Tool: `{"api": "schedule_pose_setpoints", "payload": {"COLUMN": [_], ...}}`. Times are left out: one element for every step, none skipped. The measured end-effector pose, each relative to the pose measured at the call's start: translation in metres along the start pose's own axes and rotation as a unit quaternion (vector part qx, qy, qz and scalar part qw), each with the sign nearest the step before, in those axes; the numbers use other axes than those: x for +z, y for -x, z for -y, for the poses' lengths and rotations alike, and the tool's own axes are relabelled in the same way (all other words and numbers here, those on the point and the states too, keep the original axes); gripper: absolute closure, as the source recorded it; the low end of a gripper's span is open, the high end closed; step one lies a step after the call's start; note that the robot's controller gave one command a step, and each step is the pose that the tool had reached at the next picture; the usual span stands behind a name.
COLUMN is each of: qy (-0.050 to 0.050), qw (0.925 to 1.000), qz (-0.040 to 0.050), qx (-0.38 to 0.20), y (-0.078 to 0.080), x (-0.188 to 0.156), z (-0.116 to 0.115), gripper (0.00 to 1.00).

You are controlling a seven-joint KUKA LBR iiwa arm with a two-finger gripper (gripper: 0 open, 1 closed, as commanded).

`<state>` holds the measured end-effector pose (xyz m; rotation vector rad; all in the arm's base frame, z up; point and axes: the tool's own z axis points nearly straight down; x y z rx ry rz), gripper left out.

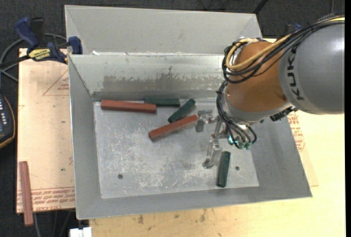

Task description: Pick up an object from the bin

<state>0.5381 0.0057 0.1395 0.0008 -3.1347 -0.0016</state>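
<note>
My gripper (208,138) hangs low over the right part of the bin floor, under the arm's orange cover. Its fingers stand open, with bare floor between them. One fingertip (204,120) is close to the right end of a slanted red-brown stick (173,127). The other fingertip (210,157) is just left of a dark green stick (222,169) that lies nearly upright in the view near the front right. Whether either fingertip touches its stick, I cannot tell.
By the back wall lie a longer red-brown stick (129,105), a dark green stick (162,101) and a short tilted dark green stick (181,111). The bin's sloped walls rise on all sides. The arm covers the back part of the bin's right wall.
</note>
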Motion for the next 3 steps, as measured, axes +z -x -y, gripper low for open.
{"api": "schedule_pose_setpoints", "payload": {"qy": [0.001, 0.0, 0.0], "qw": [0.9996, 0.9997, 0.9991], "qz": [0.0067, 0.0068, 0.0096], "qx": [-0.027, -0.024, -0.04], "y": [0.077, 0.077, 0.077], "x": [0.072, 0.065, -0.078], "z": [-0.064, -0.06, -0.065], "gripper": [0.0, 1.0, 1.0]}}
